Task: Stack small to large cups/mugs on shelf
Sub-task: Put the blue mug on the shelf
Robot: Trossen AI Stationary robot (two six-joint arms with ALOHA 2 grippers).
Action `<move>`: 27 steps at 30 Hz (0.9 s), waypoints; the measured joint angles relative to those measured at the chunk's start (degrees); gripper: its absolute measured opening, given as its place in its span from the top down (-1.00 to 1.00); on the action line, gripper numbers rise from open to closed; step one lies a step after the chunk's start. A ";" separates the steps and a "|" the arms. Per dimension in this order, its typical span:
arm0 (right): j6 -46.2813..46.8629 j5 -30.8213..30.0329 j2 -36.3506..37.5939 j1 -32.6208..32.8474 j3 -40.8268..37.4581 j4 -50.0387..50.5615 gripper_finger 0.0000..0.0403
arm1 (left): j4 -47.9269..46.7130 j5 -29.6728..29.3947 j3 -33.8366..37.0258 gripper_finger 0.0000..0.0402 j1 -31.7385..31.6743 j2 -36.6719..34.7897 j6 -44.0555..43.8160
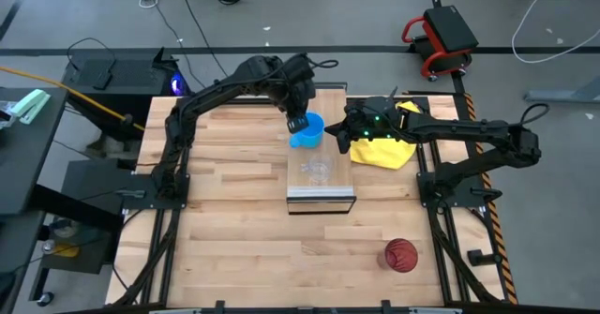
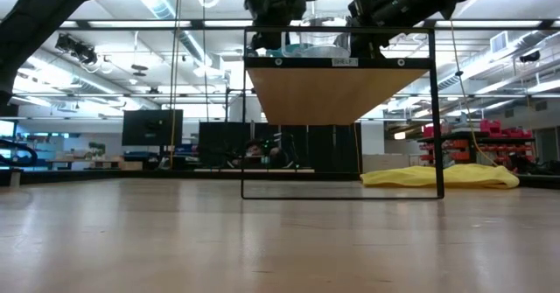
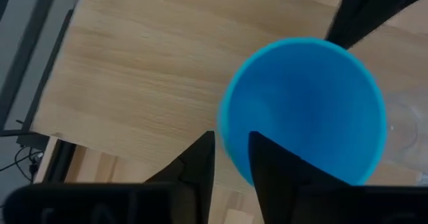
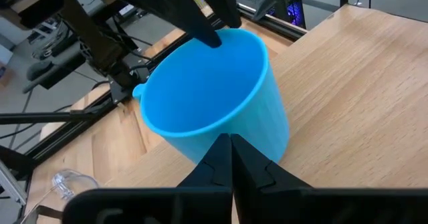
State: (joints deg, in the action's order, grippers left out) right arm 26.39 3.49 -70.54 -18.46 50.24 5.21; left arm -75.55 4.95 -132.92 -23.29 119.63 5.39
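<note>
- The left gripper (image 1: 299, 123) sits over the shelf (image 1: 320, 194), its jaws part open around the rim of the blue mug (image 1: 307, 132): one finger inside the wall, one outside, as the left wrist view shows.
- The mug stands on the shelf's far end, directly under those jaws; the glass cup (image 1: 317, 171) stands on the shelf just beyond the mug, toward the near end.
- The right gripper (image 1: 344, 134) hovers just beside the mug, jaws together and holding nothing.
- Risk: a grip on a thin rim would give little hold. If the left arm then lifts or swings quickly, I judge the mug could pivot between the jaws or slip out.
- Risk: the right jaws are so close that a sideways move of either arm could knock the mug or make the arms collide.
- Risk: the glass is light and close by; a low pass could push it off the shelf.
- The red tumbler (image 1: 400, 255) lies on the table, well apart from both jaws; fetching it means a long reach.
</note>
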 joint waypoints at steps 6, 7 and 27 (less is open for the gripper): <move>-0.02 0.00 1.51 -0.27 0.00 0.21 1.00 | -2.73 -0.36 -1.32 0.47 -2.01 -1.14 -1.79; -0.04 0.00 2.09 -0.43 0.00 0.03 1.00 | -3.12 -0.69 -2.05 0.47 -2.58 -1.37 -2.42; -6.68 2.07 4.60 -8.43 6.59 9.52 1.00 | -14.55 -7.33 10.13 0.50 4.51 -10.62 -18.79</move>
State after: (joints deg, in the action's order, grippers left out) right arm 19.71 5.56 -65.94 -26.89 56.82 14.73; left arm -90.10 -2.39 -122.79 -18.77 109.01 -13.40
